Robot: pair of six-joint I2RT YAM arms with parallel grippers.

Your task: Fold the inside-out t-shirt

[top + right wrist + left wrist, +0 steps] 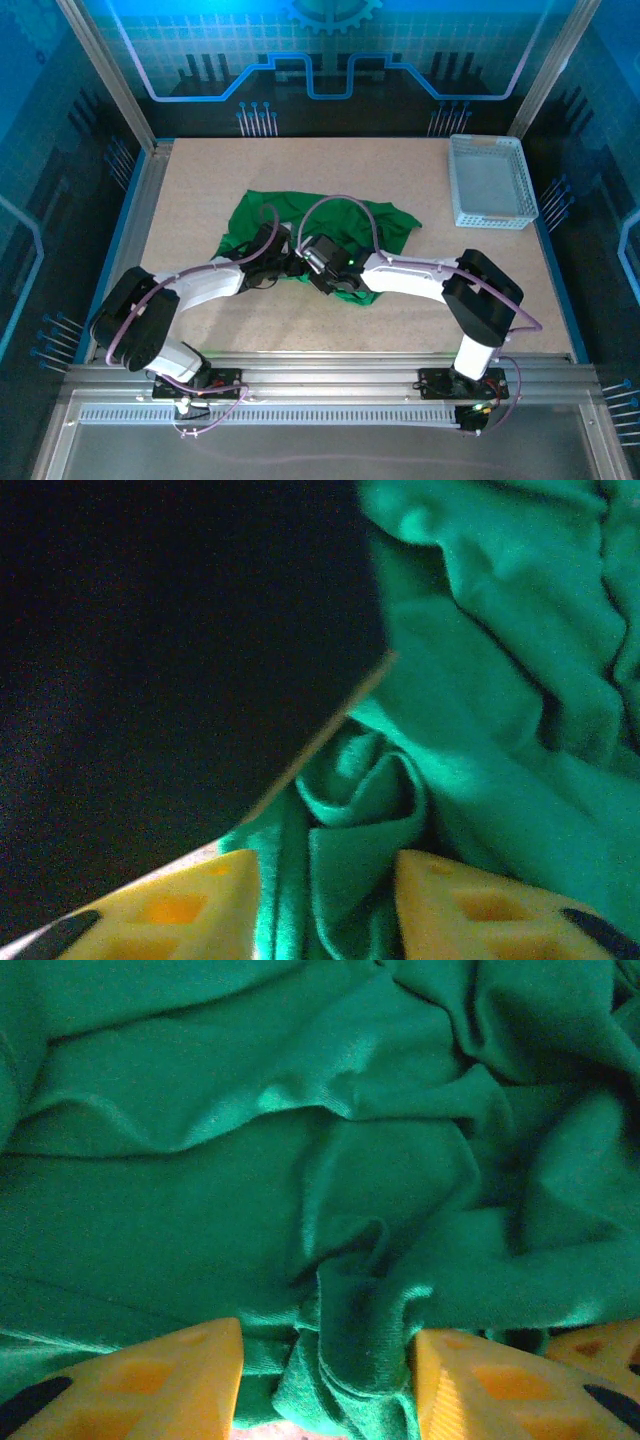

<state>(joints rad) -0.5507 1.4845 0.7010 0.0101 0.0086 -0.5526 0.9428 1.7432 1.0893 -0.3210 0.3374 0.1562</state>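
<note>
Left wrist: t-shirt (250,1160) fold loose between left end effector (325,1365) fingers.

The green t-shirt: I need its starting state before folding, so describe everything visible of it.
The t-shirt is bright green soft cloth, lying crumpled on the table near its middle, not folded. The left claw is part open around a bunched fold; another fold fills the gap of the right claw. Sleeves and tag cannot be made out.

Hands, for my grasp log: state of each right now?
Left hand: part open around a bunched fold of the t-shirt.
Right hand: around a t-shirt fold; firm grip cannot be told.
</note>
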